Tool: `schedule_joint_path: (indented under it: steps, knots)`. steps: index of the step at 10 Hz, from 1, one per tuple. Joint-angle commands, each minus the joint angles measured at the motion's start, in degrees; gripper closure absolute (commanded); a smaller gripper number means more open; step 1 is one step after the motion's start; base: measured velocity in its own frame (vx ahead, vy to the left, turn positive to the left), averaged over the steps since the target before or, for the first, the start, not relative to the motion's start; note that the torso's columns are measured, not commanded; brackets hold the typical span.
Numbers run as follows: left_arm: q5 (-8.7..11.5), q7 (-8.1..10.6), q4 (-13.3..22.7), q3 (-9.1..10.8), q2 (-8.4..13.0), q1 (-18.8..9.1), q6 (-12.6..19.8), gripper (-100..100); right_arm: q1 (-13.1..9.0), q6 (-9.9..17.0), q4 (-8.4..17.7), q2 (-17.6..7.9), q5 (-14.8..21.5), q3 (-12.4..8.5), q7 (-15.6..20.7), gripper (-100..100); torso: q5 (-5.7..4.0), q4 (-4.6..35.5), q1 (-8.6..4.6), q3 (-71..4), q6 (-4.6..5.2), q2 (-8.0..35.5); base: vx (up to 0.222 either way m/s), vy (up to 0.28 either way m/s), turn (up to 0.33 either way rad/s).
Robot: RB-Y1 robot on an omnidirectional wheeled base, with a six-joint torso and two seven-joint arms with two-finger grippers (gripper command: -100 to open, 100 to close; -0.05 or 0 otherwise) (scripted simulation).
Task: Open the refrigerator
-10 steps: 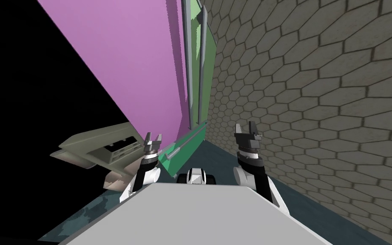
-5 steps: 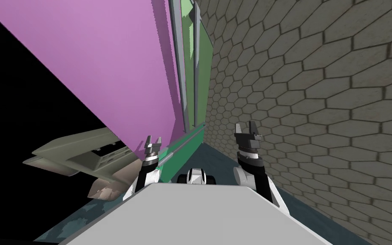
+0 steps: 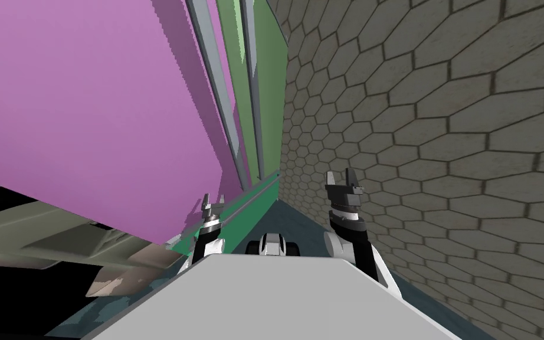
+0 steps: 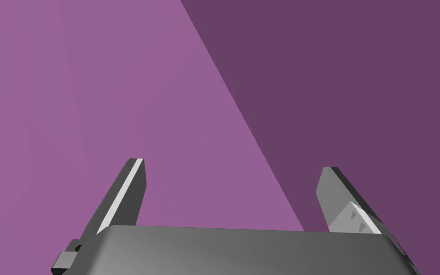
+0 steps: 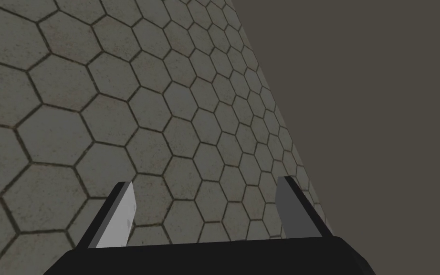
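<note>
A tall green front [image 3: 268, 71] with one long grey bar handle [image 3: 222, 106] stands straight ahead; I take it for the refrigerator. Below it runs a lower green front with a grey horizontal bar [image 3: 260, 188]. A broad purple panel [image 3: 88, 106] adjoins it on the left. My left gripper [image 3: 212, 206] is open at that panel's lower edge; in the left wrist view the gripper [image 4: 232, 164] faces the flat purple surface [image 4: 95, 95] with nothing between its fingers. My right gripper [image 3: 343, 180] is open and empty, and in its wrist view the gripper [image 5: 205, 181] faces the tiled wall.
A wall of hexagonal grey tiles [image 3: 442, 147] runs close along the right. A beige-grey unit [image 3: 41, 236] juts out low on the left, beneath the purple panel, with a black area [image 3: 5, 307] below it. A narrow strip of teal floor [image 3: 291, 217] lies ahead.
The whole head view has swung: the purple panel now covers most of the left, and the black area has shrunk. My right arm keeps its pose; my left gripper is now a little lower in the view.
</note>
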Motion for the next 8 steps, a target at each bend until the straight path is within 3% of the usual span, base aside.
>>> schedule_joint_path:
  steps: [1,5,8]
  knots:
    - [1.3,1.39,4.3,0.20,-0.9,-1.0,-1.5,-100,0.0,0.0,0.0,0.0,0.0,0.0,0.0,0,-0.01,0.0,0.00,0.0,0.17,0.0,0.134,-0.128,0.005]
    - [2.8,2.91,8.9,0.47,-3.3,-1.7,-3.3,-100,0.0,0.0,0.0,0.0,0.0,0.0,0.0,0,-0.08,0.2,-0.12,0.4,-0.30,0.7,0.162,-0.138,-0.002]
    - [3.8,3.91,11.9,0.65,-7.1,-2.1,-4.5,-100,0.0,0.0,0.0,0.0,0.0,0.0,0.0,0,-0.10,0.2,-0.23,0.4,-0.29,0.7,0.113,-0.116,-0.007]
